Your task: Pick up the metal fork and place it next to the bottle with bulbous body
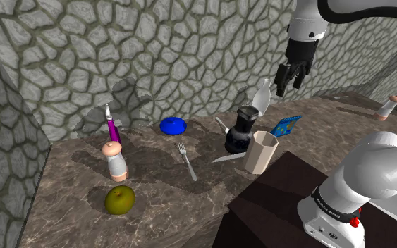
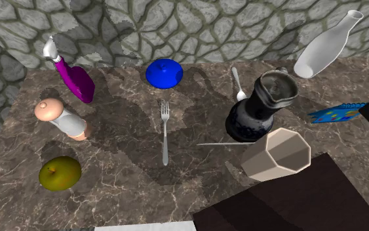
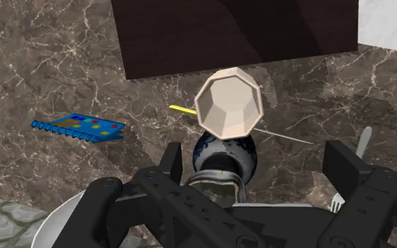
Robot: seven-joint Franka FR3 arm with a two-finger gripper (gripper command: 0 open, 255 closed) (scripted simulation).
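Note:
The grey metal fork (image 1: 186, 160) (image 2: 164, 131) lies flat on the brown marble counter (image 1: 70, 211), tines toward the stone wall. A dark bottle with a round bulbous body and blue pattern (image 1: 240, 132) (image 2: 258, 108) (image 3: 221, 158) stands to the shoulder view's right of it, beside a beige faceted cup (image 1: 260, 151) (image 2: 278, 154) (image 3: 228, 102). My black gripper (image 1: 289, 86) (image 3: 257, 165) hangs open high above the dark bottle and holds nothing. In the wrist view the bottle shows between the spread fingers, far below them.
Around the fork stand a blue lid (image 1: 173, 125), a purple bottle (image 1: 111, 127), a pink-capped bottle (image 1: 114, 160) and a green apple (image 1: 119, 200). A tall white bottle (image 1: 261, 95), a blue notebook (image 1: 287, 125), a spoon (image 2: 238, 82) and a thin knife (image 2: 222, 144) crowd the dark bottle.

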